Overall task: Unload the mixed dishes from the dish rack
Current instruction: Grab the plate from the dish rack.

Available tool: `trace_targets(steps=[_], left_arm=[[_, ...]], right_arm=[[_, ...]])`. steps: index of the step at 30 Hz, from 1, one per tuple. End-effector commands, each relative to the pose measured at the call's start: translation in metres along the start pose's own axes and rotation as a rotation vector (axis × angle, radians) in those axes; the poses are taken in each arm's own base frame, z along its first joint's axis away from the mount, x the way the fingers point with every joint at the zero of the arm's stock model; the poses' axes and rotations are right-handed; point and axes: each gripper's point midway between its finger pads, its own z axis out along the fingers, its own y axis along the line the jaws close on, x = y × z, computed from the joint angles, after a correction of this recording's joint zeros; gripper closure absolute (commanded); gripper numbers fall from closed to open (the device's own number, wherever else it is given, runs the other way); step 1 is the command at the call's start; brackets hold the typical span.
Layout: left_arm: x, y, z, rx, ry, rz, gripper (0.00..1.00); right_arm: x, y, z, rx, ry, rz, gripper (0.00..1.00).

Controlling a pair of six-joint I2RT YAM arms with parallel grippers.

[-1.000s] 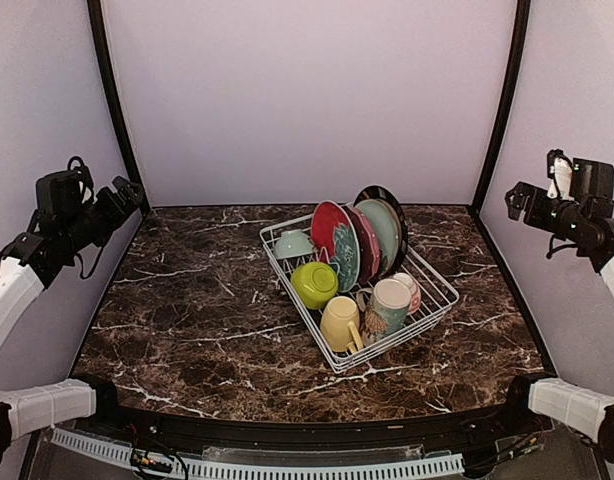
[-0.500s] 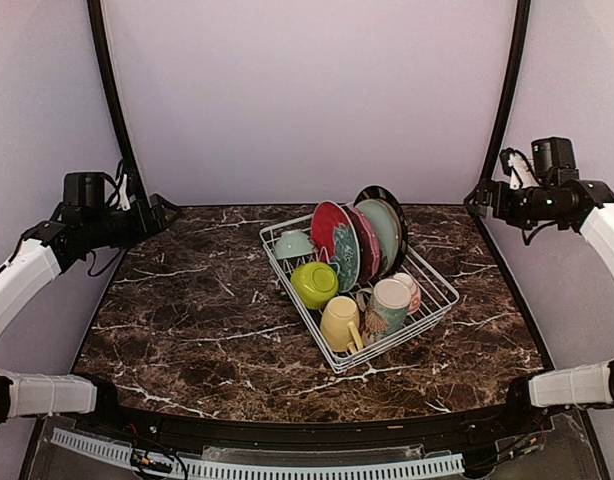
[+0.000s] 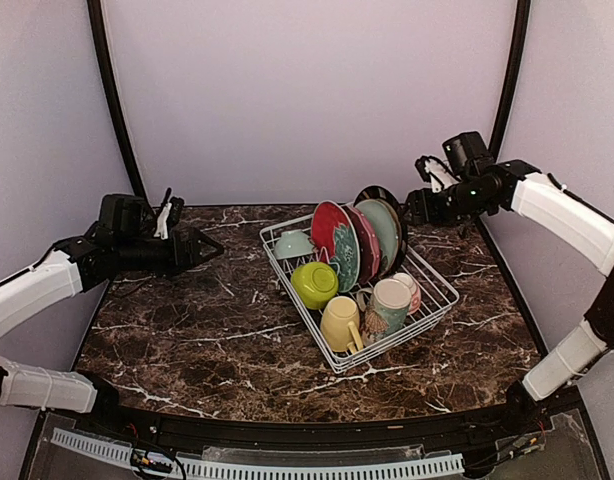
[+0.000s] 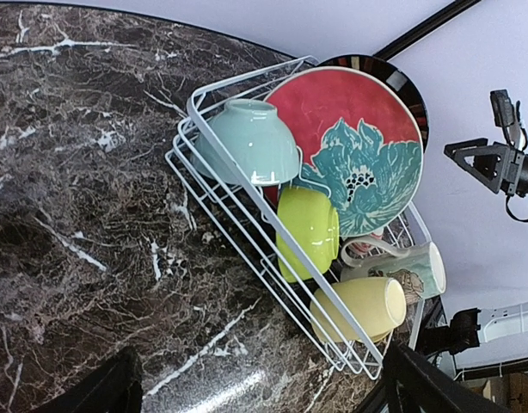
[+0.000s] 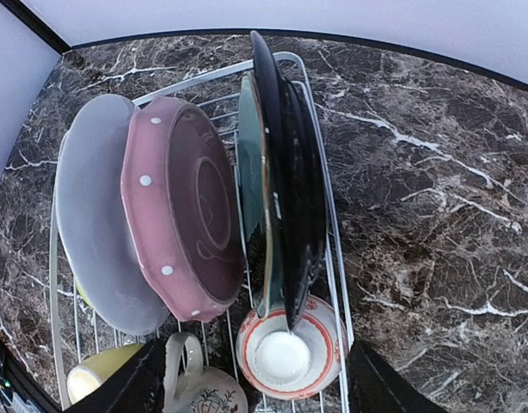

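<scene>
The white wire dish rack point(image 3: 439, 290) stands right of the table's centre. Upright in it are a red flowered plate point(image 3: 332, 235), a pink dotted plate point(image 3: 365, 240), a pale green plate point(image 3: 379, 228) and a dark plate point(image 3: 392, 205). In front lie a teal bowl point(image 3: 293, 244), a lime bowl point(image 3: 314, 283), a yellow mug point(image 3: 339, 322), a cream patterned mug point(image 3: 389, 303) and a red-patterned bowl point(image 3: 411, 290). My left gripper point(image 3: 209, 247) is open and empty, left of the rack. My right gripper point(image 3: 417, 200) is open and empty, above the rack's back right corner, just right of the dark plate point(image 5: 290, 172).
The dark marble table point(image 3: 187, 320) runs to black posts and pale walls at the back and sides. The left wrist view shows the rack's side wires point(image 4: 238, 224) across the lime bowl point(image 4: 309, 228) and yellow mug point(image 4: 359, 308).
Both arms have swung in from the side walls toward the rack. The left gripper came down and right; the right gripper moved left, up to the right side of the plates. No dish has moved.
</scene>
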Motion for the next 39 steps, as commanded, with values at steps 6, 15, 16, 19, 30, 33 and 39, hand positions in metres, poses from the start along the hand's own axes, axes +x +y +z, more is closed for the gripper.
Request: trace_targets(steps=[6,15,16,19,30,33,39], left_arm=[[0.025,-0.011,0.005,0.073,0.015,-0.044,0.05],[0.027,-0.009,0.000,0.056,-0.012,-0.050,0.06],[0.027,-0.009,0.000,0.055,-0.014,-0.045,0.06],[0.029,-0.007,-0.001,0.041,-0.007,-0.037,0.07],[0.032,-0.003,-0.004,0.016,0.006,-0.026,0.06],[0.032,-0.003,-0.004,0.014,0.006,-0.033,0.07],[0.030,-0.002,-0.003,0.007,0.001,-0.048,0.07]], right_arm=[[-0.039,-0.007,0.037,0.257,-0.045,-0.179,0.46],[-0.041,-0.018,0.056,0.329,-0.027,-0.227,0.72],[-0.041,-0.018,0.060,0.329,-0.022,-0.233,0.73],[-0.042,-0.019,0.068,0.334,-0.015,-0.252,0.73],[-0.038,-0.024,0.093,0.348,0.022,-0.302,0.80],[-0.038,-0.022,0.093,0.342,0.024,-0.312,0.85],[-0.048,-0.019,0.077,0.349,-0.008,-0.329,0.94]])
